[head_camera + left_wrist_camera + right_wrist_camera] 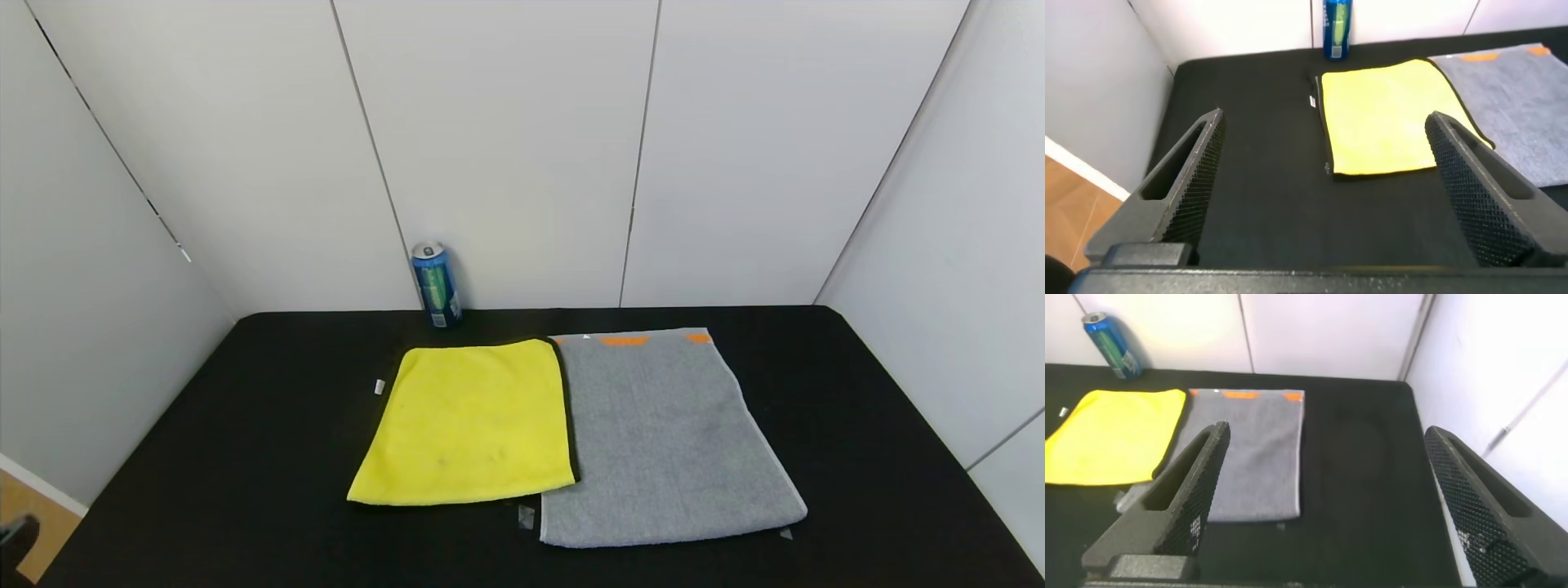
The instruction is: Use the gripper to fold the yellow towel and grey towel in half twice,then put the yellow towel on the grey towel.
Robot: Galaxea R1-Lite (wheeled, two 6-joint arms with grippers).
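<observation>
We can read no brand or lettering anywhere: the blue can (437,284) standing upright at the back edge of the black table (245,425) carries green and white markings, but they are too small for us to make out, and the small white tag (379,386) lying just beside the yellow towel's left edge shows no legible print. Our left gripper (1327,175) hangs above the near left part of the table with its two black textured fingers (1188,175) spread wide, holding nothing and touching nothing; the yellow towel lies beyond it. Our right gripper (1327,478) hangs above the near right part of the table, its fingers (1180,498) equally wide apart and empty, clear of the cloth below. We count two towels, both lying flat and unfolded side by side in the middle of the table. The yellow towel (469,423) is on the left, with thin dark edging, and the grey towel (665,437) is on the right, larger, with orange marks along its far short edge. Their inner edges touch, the yellow one appearing to lap slightly over the grey. We count one can, one tag and two grippers.
</observation>
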